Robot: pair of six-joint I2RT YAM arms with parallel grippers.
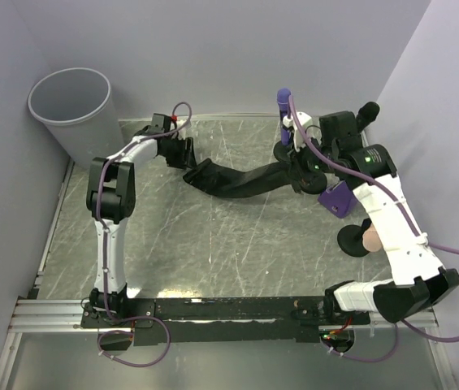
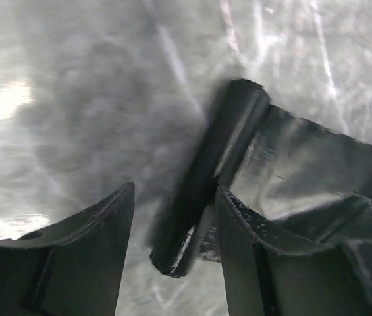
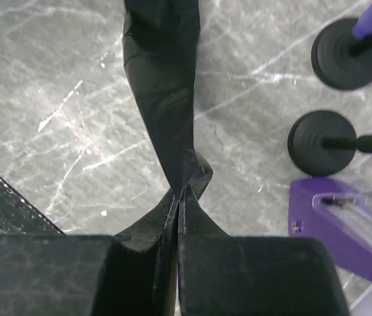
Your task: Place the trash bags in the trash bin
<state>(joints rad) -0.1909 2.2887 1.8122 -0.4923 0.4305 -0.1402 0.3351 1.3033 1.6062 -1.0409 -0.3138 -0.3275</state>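
The trash bin point(image 1: 83, 134) stood upright at ten o'clock of the table point(image 1: 213, 260) in the overhead view. The black trash bag point(image 1: 241, 183) lay stretched across the far middle, well apart from the bin. The right gripper point(image 3: 179, 214) was pinched tight on the bag's three o'clock end. The left gripper point(image 2: 172, 253) stood wide at the nine o'clock end, with the bag's rolled edge in the gap, unclamped. The left forearm point(image 1: 136, 149) ran just beside the bin's wall. Near the right gripper sat two black round bases point(image 3: 347, 49) at two o'clock and a purple block point(image 3: 344, 230) at four o'clock.
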